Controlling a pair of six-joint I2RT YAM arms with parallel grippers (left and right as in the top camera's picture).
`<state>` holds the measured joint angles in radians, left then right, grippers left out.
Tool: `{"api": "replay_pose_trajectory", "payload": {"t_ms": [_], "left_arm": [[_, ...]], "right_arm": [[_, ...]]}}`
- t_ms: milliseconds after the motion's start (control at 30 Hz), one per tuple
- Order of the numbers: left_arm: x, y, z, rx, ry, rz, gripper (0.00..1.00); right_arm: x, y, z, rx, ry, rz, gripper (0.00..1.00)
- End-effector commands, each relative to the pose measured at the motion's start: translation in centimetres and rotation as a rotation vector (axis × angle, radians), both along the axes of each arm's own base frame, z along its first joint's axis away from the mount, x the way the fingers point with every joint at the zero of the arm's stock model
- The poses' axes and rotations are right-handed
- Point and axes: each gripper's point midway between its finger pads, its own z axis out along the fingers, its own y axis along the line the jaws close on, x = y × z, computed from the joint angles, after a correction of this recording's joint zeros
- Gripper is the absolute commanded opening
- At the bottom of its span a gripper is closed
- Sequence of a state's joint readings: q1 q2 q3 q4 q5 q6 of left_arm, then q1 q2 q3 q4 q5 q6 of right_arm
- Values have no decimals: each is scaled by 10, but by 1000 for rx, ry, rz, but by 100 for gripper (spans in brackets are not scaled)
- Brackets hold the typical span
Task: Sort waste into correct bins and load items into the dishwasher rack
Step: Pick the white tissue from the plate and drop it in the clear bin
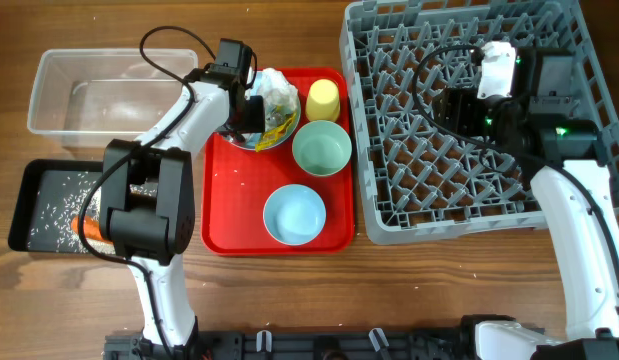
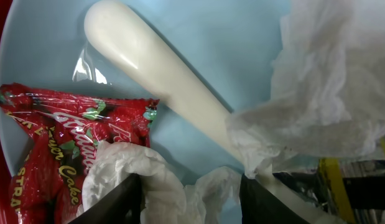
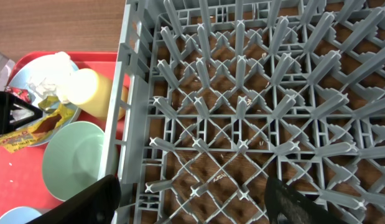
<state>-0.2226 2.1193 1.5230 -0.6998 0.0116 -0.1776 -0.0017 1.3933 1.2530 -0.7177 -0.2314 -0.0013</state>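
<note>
since the crumpled napkin (image 2: 139,177) is light and soft, i'd pinch its bulk with my left tool (image 2: 192,200), standing wide.

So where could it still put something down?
The clear plastic tub looks bare, and the grey pegged rack holds no dishes. The red tray is free beside the pale blue bowl; around the littered blue plate it is crowded.

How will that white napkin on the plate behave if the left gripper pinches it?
The napkin looks thin and crumpled: probably light, floppy, squashing flat. It drapes over the spoon and lies against the red wrapper, so it may drag them.
</note>
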Motion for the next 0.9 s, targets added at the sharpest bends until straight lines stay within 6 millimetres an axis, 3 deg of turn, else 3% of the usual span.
{"api": "replay_pose_trajectory", "payload": {"t_ms": [0, 67, 133, 167, 333, 433, 567, 633, 700, 767, 867], "left_arm": [[3, -1, -7, 7, 6, 11, 50], [1, -1, -13, 11, 21, 11, 46], [-4, 0, -21, 17, 49, 11, 14], [-7, 1, -27, 21, 68, 11, 7], [-9, 1, -23, 22, 80, 19, 4], [-2, 0, 23, 3, 50, 39, 4], [19, -1, 116, -34, -106, 45, 4], [24, 6, 144, -44, -172, 61, 4], [25, 27, 157, -16, -204, 105, 4], [25, 57, 158, 19, -199, 165, 4], [24, 119, 155, 36, -181, 296, 4]], "right_arm": [[4, -2, 2, -4, -5, -6, 76], [4, -2, 2, -4, -5, -7, 76], [4, -2, 2, -4, -5, -7, 77], [4, -2, 2, -4, -4, -7, 76], [4, -2, 2, -4, -4, -7, 77], [4, -2, 2, -4, -4, -6, 76], [3, -2, 2, -4, -3, -7, 77], [3, -2, 2, -4, -4, -6, 77], [3, -2, 2, -4, -3, -7, 77], [3, -2, 2, -4, -3, -7, 77], [3, -2, 2, -4, -4, -6, 77]]}}
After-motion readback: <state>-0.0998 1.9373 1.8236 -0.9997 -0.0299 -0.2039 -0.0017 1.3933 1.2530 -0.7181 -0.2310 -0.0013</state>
